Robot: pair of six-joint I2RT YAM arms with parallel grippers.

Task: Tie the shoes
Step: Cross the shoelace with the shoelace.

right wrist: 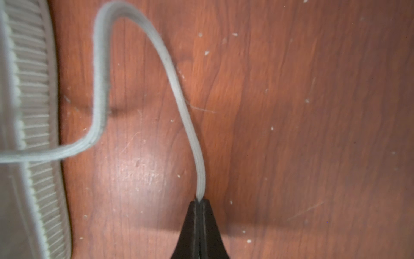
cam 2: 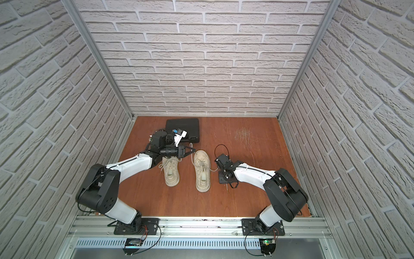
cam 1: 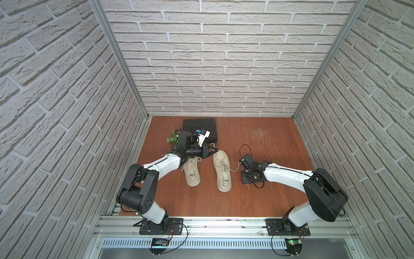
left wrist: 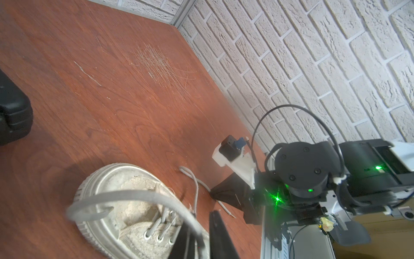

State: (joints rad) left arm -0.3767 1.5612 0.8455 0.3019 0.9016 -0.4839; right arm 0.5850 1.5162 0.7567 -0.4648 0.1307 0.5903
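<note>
Two beige shoes lie side by side, toes away from me, in both top views: the left shoe (cam 1: 191,172) (cam 2: 171,172) and the right shoe (cam 1: 222,173) (cam 2: 202,172). My left gripper (cam 1: 214,151) (cam 2: 193,151) hovers at the right shoe's toe (left wrist: 116,179). In the left wrist view its jaws (left wrist: 200,222) stand a narrow gap apart, and a lifted loop of lace (left wrist: 125,194) runs into that gap. My right gripper (cam 1: 240,167) (right wrist: 199,201) points down beside the right shoe's sole (right wrist: 29,112) and is shut on that shoe's other lace (right wrist: 179,96).
A black case (cam 1: 199,127) (cam 2: 182,129) (left wrist: 13,121) lies at the back, with a green object (cam 1: 172,140) to its left, behind the left arm. White brick walls close three sides. A scratched patch (cam 1: 259,134) marks the wooden table at back right.
</note>
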